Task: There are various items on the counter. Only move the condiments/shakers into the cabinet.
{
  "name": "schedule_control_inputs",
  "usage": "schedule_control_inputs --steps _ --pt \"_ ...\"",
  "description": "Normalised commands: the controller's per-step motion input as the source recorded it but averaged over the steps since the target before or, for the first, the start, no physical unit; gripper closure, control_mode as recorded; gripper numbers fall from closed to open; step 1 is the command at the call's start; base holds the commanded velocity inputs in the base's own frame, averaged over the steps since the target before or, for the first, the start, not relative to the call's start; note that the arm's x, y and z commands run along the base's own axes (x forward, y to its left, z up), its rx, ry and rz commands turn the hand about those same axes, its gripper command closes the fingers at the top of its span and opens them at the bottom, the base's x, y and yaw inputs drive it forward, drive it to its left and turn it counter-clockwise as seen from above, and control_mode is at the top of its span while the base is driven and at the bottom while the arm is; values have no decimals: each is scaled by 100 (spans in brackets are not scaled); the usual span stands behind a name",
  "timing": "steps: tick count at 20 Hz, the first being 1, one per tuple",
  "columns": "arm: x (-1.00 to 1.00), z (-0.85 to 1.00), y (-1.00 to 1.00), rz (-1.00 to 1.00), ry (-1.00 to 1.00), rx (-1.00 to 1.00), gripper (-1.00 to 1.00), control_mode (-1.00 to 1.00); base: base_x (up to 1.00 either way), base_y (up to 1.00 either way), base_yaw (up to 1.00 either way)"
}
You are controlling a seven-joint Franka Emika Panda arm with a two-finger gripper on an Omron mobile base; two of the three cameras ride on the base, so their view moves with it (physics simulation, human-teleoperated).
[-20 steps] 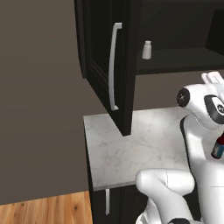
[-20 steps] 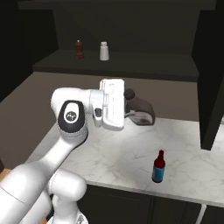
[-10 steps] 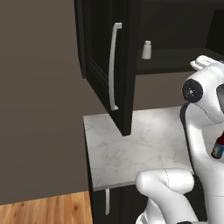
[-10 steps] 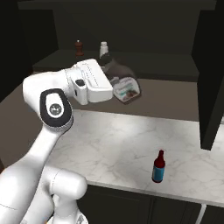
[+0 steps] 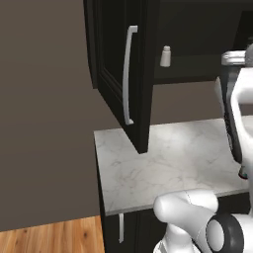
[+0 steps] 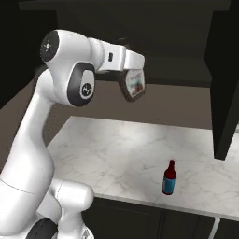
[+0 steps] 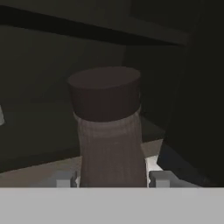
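While we are holding up at cabinet (image 5: pixel 118 74) height, our gripper (image 7: pixel 113 178) is clamping a brown bottle (image 7: pixel 110 131) — fingers (image 7: pixel 65 179) partly closed, pressing each flank — its dark cap pointing ahead of the tips, the whitish shaker (image 5: pixel 165 56) sitting inside.

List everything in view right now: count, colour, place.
upper cabinet: 1, black, on the wall above the counter, door open
handle: 1, silver, curved, on the cabinet door
whitish shaker: 1, whitish with a grey top, on the cabinet shelf
dark brown bottle: 1, dark cap, held up in front of the open cabinet
teal-and-red bottle: 1, upright near the counter's front edge
counter: 1, white marble with grey veins, over black base cabinets
floor: wood, lower left
arm: 1, white with dark joints, raised toward the cabinet
tool: 1, shut on the dark brown bottle
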Motion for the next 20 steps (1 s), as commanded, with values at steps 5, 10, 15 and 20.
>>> schedule_control_inputs --steps 5,10,15,20 --pt "8 0 0 9 6 5 100 -100 0 0 0" --pt "-8 11 -1 9 -17 5 100 -100 0 0 0" --pt "15 0 0 8 -11 1 100 -100 0 0 0" --pt "50 0 15 2 -2 2 100 -100 0 0 0"
